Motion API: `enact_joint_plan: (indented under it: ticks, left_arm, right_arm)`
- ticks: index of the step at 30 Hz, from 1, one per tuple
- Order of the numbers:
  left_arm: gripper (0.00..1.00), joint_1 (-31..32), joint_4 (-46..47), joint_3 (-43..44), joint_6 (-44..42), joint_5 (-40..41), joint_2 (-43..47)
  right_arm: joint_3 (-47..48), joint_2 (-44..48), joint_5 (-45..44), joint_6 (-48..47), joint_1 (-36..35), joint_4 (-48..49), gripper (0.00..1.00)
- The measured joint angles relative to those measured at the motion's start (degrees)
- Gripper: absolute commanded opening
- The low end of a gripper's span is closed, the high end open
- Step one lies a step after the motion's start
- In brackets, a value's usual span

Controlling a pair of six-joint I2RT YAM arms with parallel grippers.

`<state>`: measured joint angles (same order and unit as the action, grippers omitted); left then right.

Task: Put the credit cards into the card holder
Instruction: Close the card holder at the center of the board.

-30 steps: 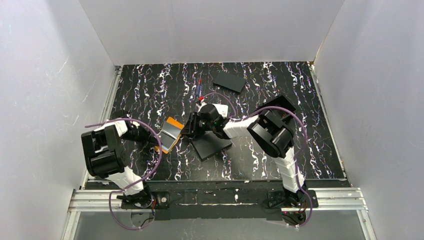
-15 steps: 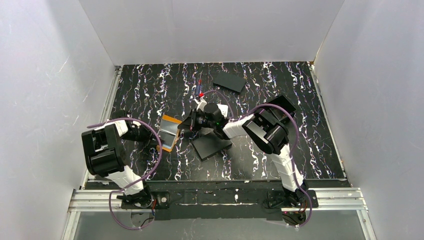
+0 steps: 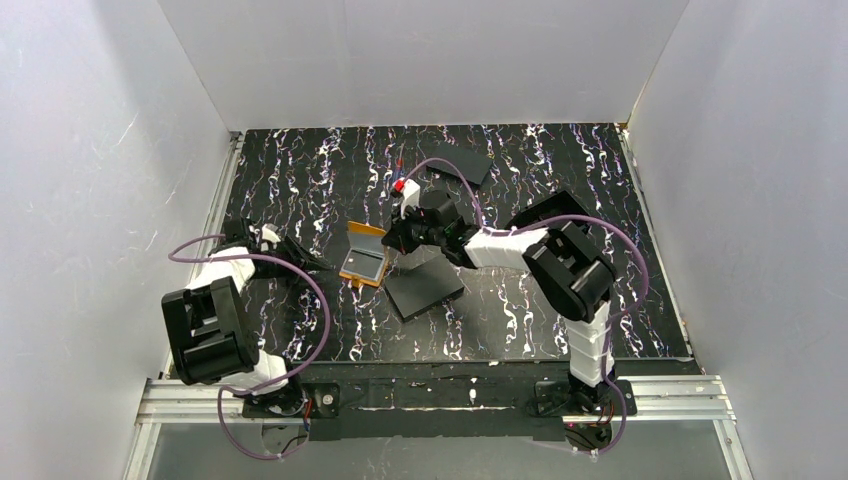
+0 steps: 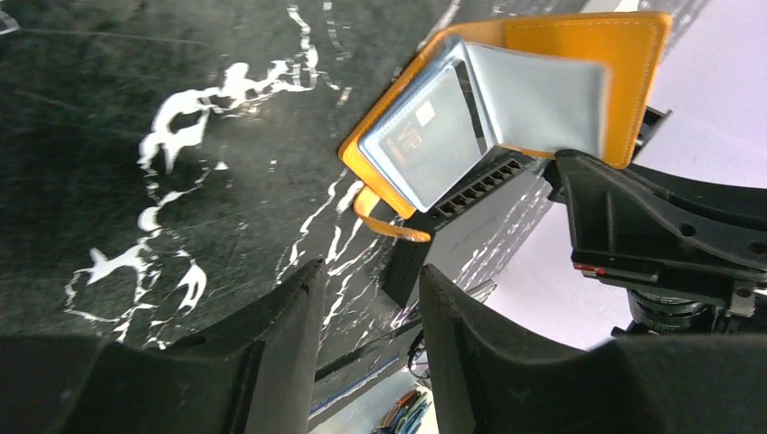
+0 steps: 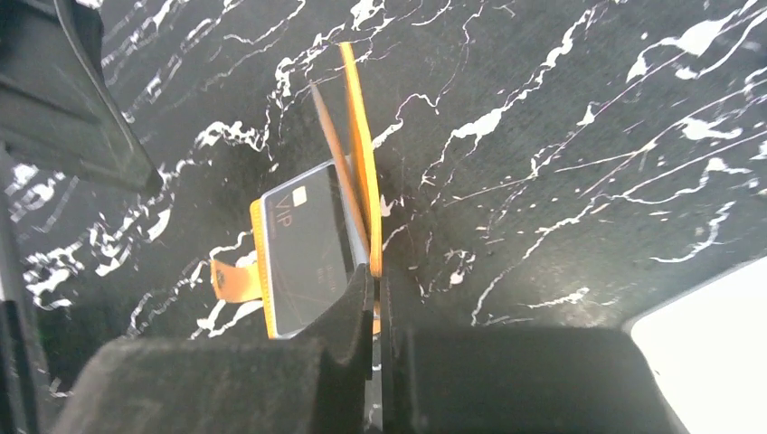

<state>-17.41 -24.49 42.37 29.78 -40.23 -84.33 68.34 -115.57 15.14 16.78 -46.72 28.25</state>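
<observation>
- My right gripper (image 3: 392,240) is clamped tight on the card holder (image 3: 362,256). In the right wrist view its two fingers (image 5: 348,312) pinch the edge of one orange flap, with no gap between them.
- The card holder is open like a book, with orange leather outside and pale blue-grey lining inside. It sits near the middle of the black marbled table (image 3: 300,180), between my two arms.
- From above, the held flap is the one nearest the far edge of the table, and the other half lies towards the near edge.
- I cannot tell whether the lower edge of the holder rests on the table or hangs just above it.
- A dark credit card (image 4: 423,137) marked "VIP", with a small pale square near one corner, lies against the inside of the half away from the held flap. I cannot tell whether it is fully seated in a pocket.
- The little orange clasp tab (image 4: 387,221) curls out loosely from the outer edge of that same half.
- My left gripper (image 3: 312,264) points at the holder from the left, near it but not touching it. Its fingers (image 4: 271,334) are parted by a modest gap and have nothing between them.
- A larger flat black rectangle (image 3: 425,288) lies on the table just beside the holder, towards the right arm's base.
- A second black rectangle (image 3: 458,163) lies well apart, near the far edge.
</observation>
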Motion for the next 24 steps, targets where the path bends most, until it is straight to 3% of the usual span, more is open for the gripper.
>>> enact_joint_plan:
  ticks: [12,18,24]
  left_arm:
    - [0.42,4.3,5.8,-0.7,4.2,-9.1,1.5]
    - [0.4,7.7,6.3,0.3,7.0,-9.3,5.4]
    - [0.31,9.0,6.1,6.0,10.7,-8.2,5.2]
  right_arm:
    - [-1.1,4.2,-9.4,-25.7,-8.9,-11.1,0.01]
    - [-0.9,4.1,-13.7,-31.6,-13.5,-15.2,0.01]
    - [-1.9,4.3,-19.1,-34.4,-15.9,-13.9,0.01]
